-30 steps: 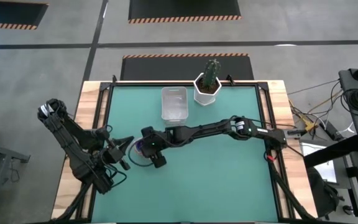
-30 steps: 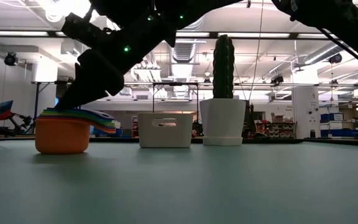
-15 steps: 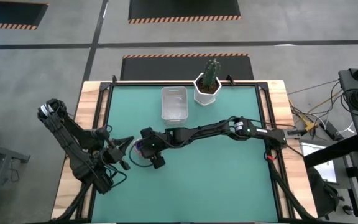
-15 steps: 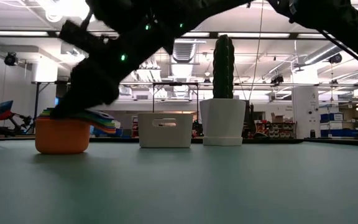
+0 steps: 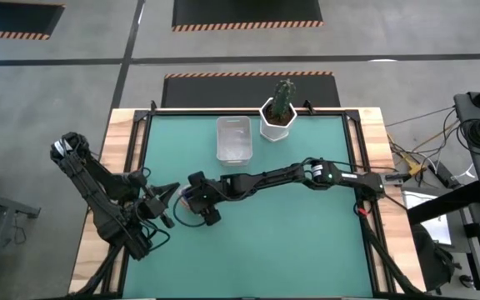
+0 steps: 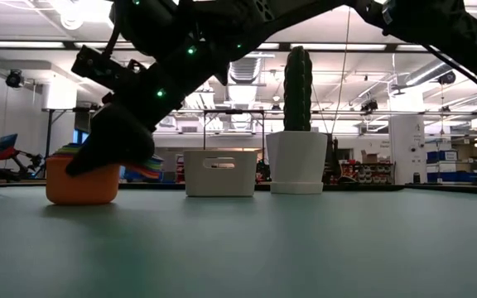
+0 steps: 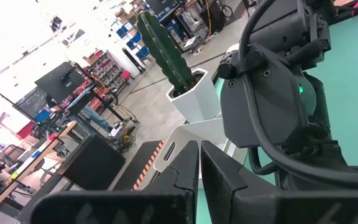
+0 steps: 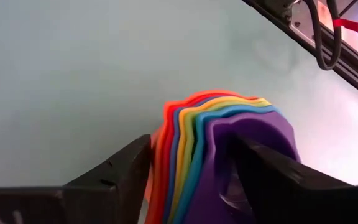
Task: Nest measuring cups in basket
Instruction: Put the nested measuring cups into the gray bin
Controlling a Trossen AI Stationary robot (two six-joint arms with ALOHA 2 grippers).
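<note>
You have the clear basket [image 5: 233, 138] standing near the far edge of the green worktop [image 5: 307, 242], just beside the white hexagonal pot [image 5: 277, 120] that holds a tall cactus [image 6: 297, 87]; from above and from table height nothing shows inside the basket. The measuring cups [image 6: 81, 175] sit as one nested stack toward the left side of the worktop, well apart from the basket: the orange cup is outermost, and the right wrist view shows the handles fanned in orange, red, yellow, green, teal and blue, with the purple cup innermost [image 8: 229, 155]. From above you can barely make out the stack, only a sliver of purple under the right arm's wrist. At table height the dark gripper body covers most of the stack's top, so you see only the orange bowl and a few coloured handle tips. Your right gripper [image 8: 191, 171] is down over the stack with its fingers spread wide, one on each side of the fanned handles; whether the pads touch the plastic you cannot tell. Your left gripper [image 7: 199, 180] waits near the left edge of the worktop, close to the stack, its fingers pressed together and holding nothing.
</note>
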